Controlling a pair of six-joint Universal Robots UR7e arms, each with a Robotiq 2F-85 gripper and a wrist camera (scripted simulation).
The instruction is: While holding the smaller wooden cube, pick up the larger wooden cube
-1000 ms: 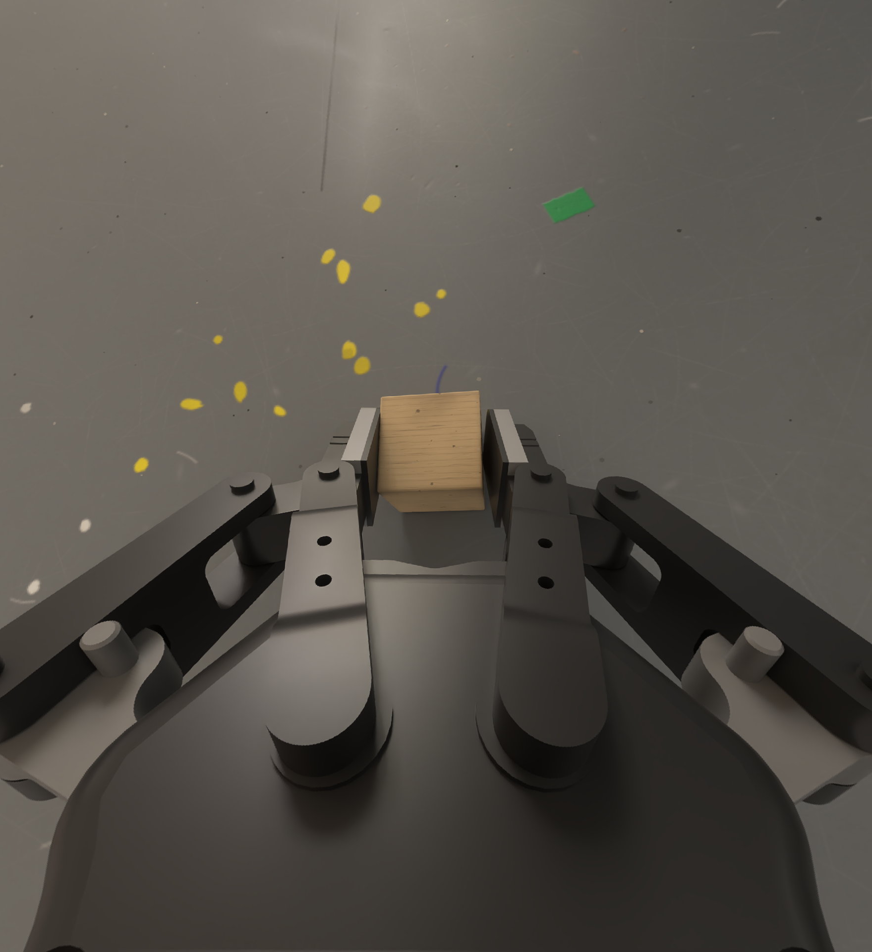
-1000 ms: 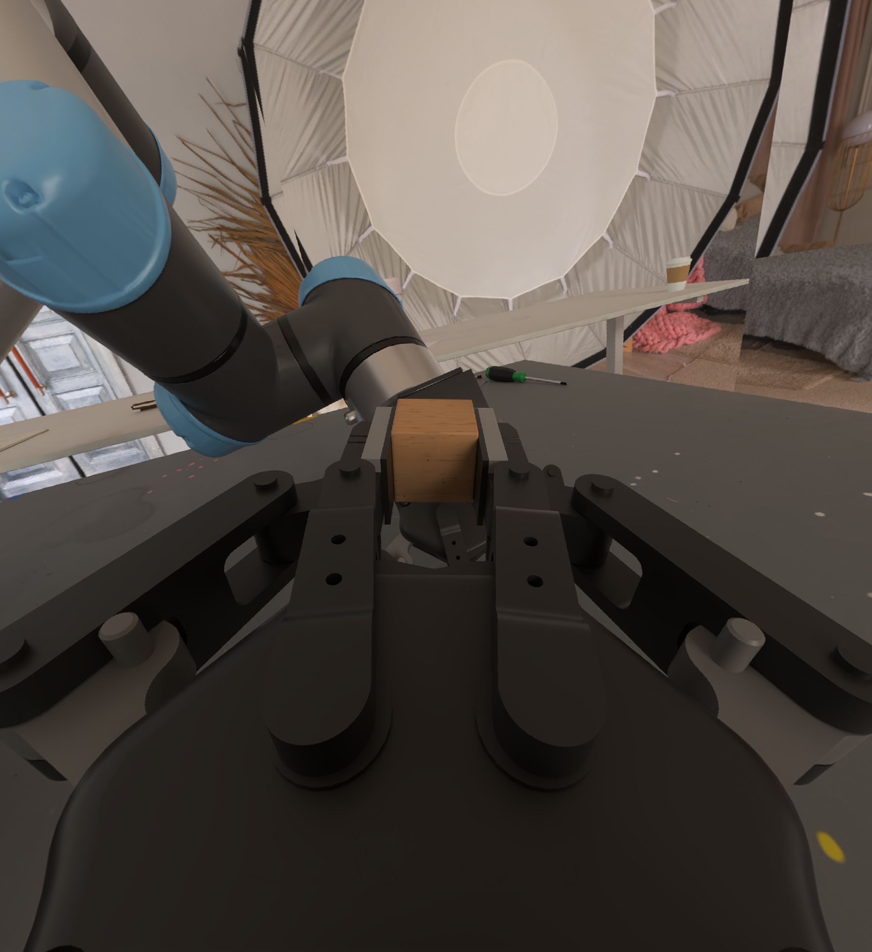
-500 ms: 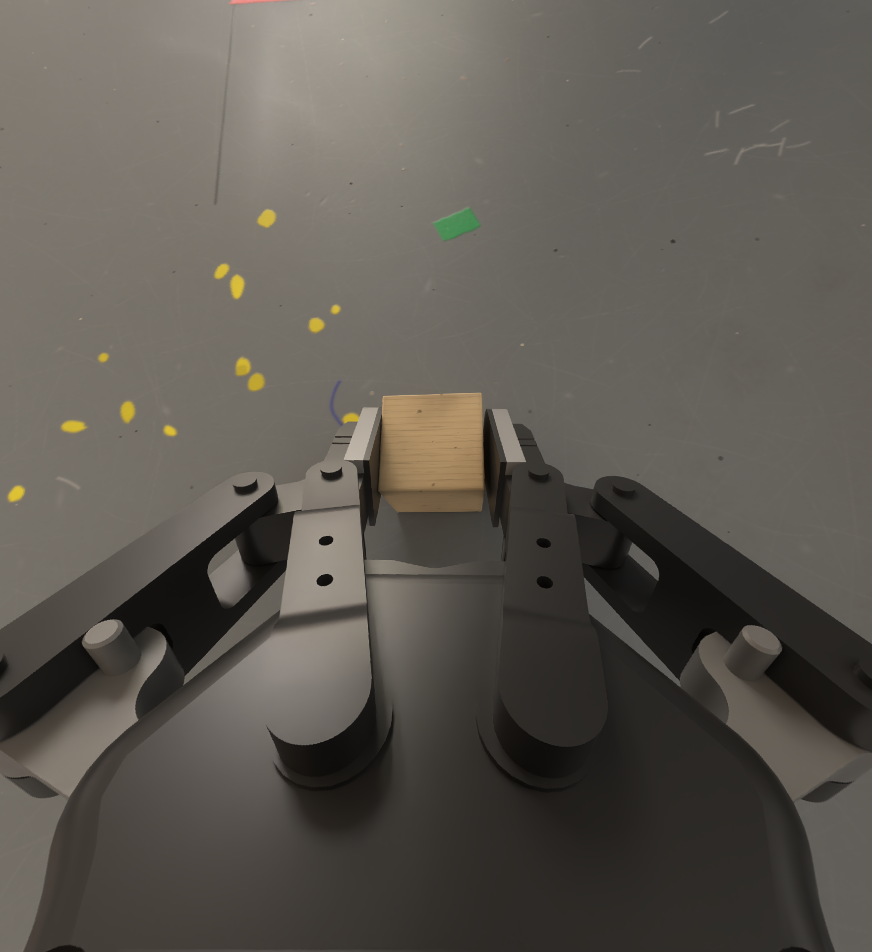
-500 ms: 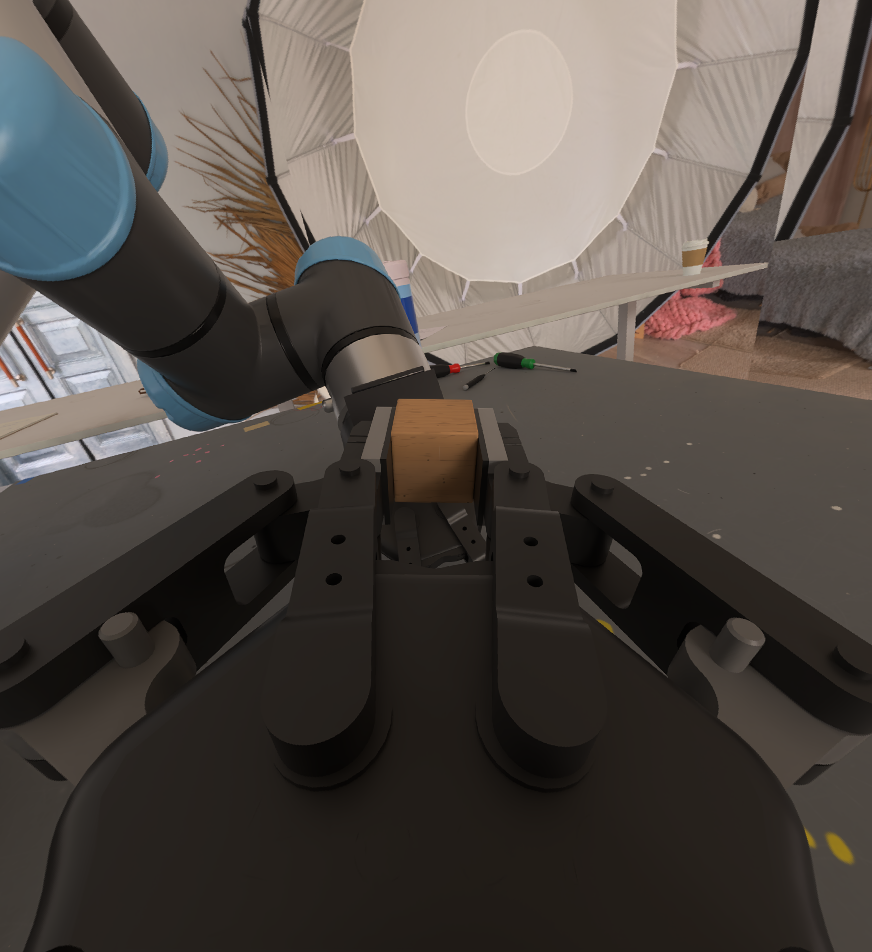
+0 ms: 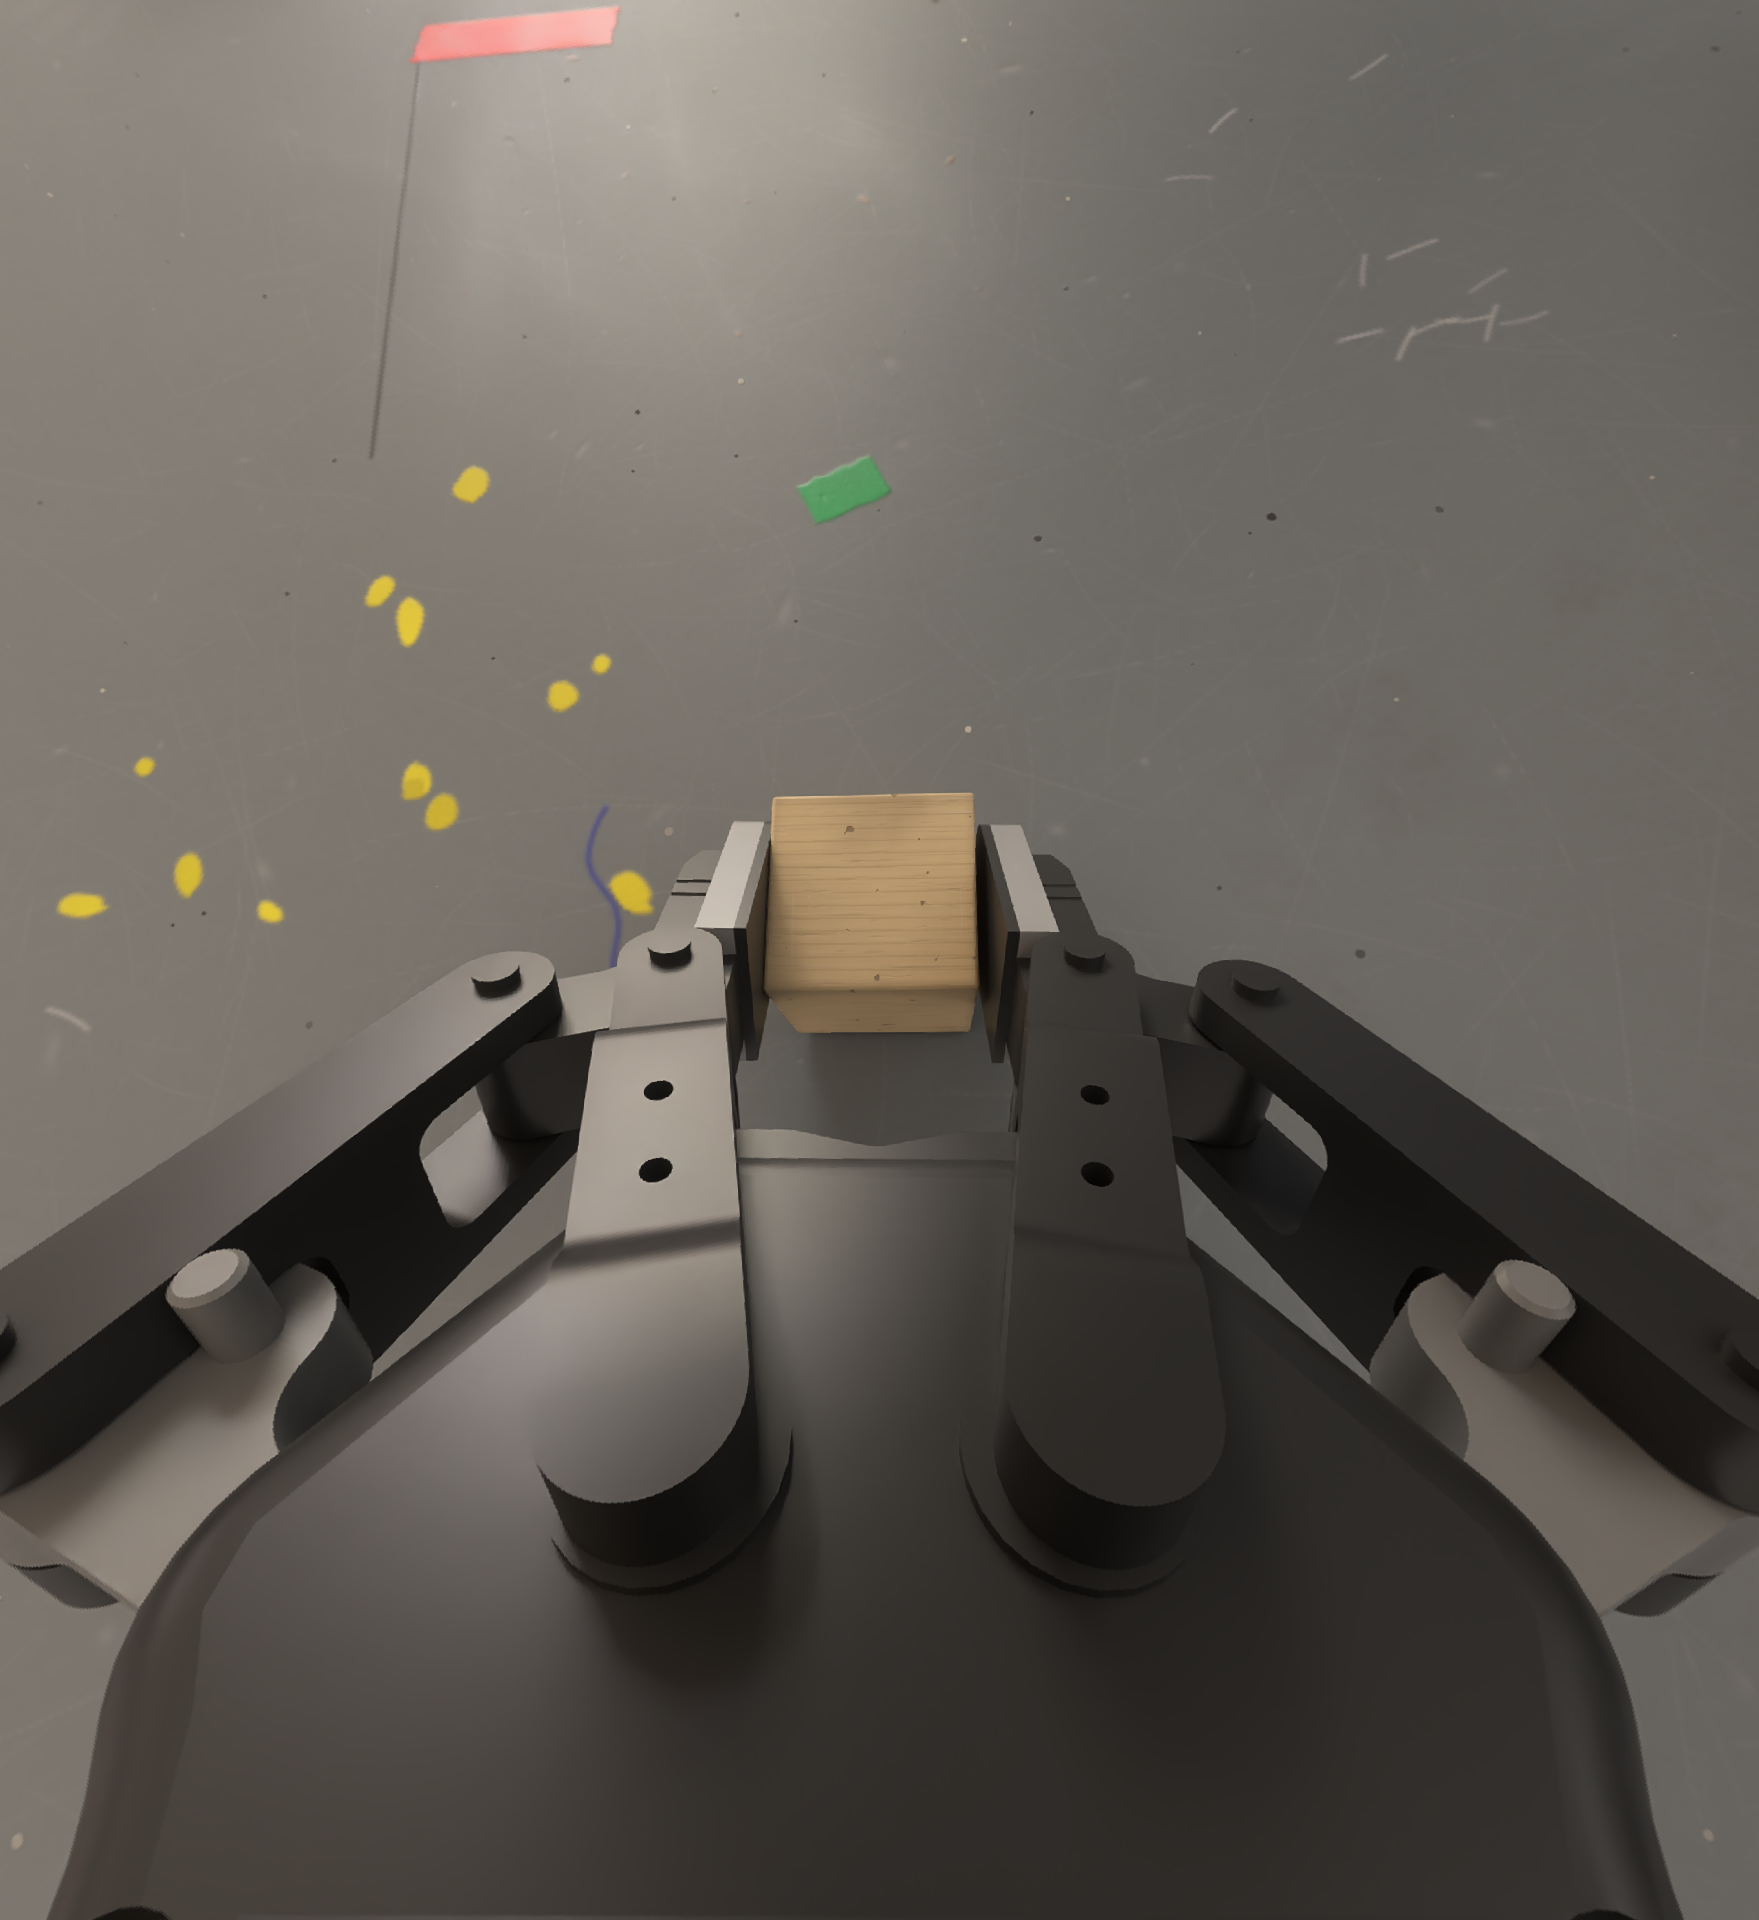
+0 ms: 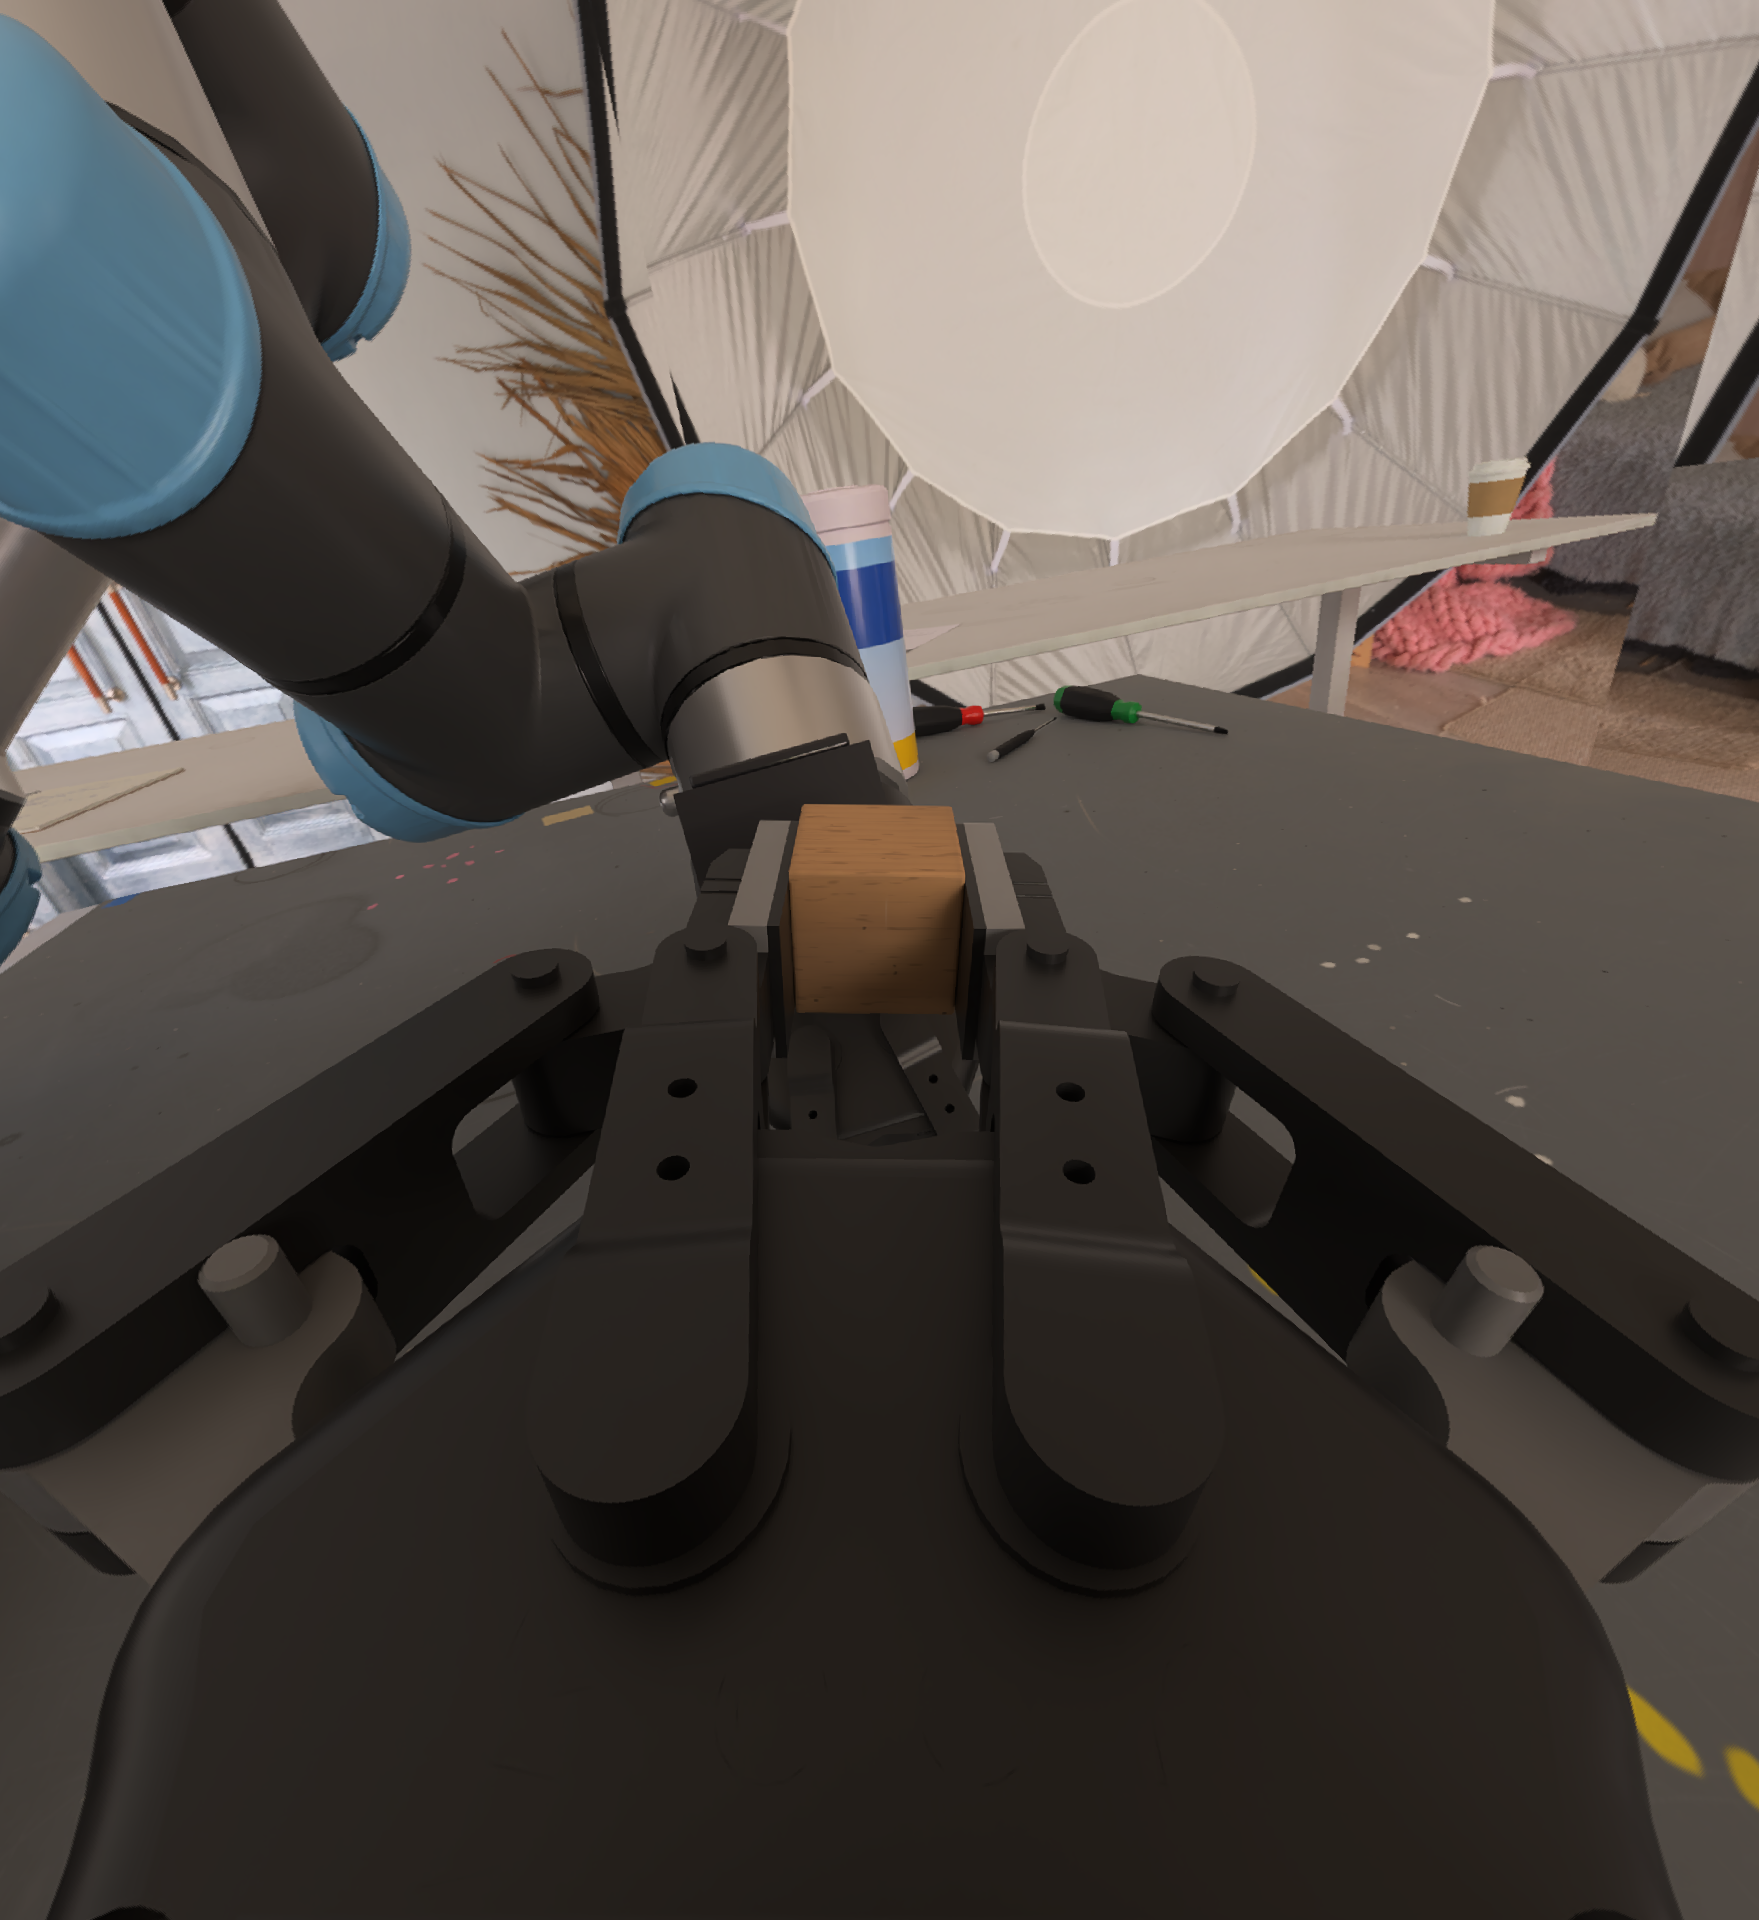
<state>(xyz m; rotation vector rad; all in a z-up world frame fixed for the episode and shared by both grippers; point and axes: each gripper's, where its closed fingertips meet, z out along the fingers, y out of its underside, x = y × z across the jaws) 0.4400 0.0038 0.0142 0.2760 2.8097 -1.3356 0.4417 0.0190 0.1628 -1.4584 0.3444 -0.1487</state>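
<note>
Gripping a pale, light-grained wooden cube (image 5: 870, 904) between its pads, the left end effector (image 5: 872, 925) is closing narrowly on it, both pads lying flat on opposite faces. Beyond the fingertips, the dark grey scuffed table (image 5: 1270, 623) is sliding by: the green scrap of tape (image 5: 843, 488) and the yellow paint spots (image 5: 409, 620) have drifted leftward over the last second, and a strip of red tape (image 5: 514, 31) has come into view far ahead. The cube is sitting unchanged in the grip, so it appears lifted clear and carried.

Looking along the right end effector (image 6: 875, 914), a darker, honey-brown wooden cube (image 6: 875, 925) is being clamped between its pads, apparently the smaller one. Just behind it, the other grey-and-blue arm (image 6: 542, 644) is reaching down; a striped blue-and-white canister (image 6: 870, 592) and red-handled screwdriver (image 6: 1114, 712) have emerged beyond. With both cubes held, the task looks essentially accomplished.
</note>
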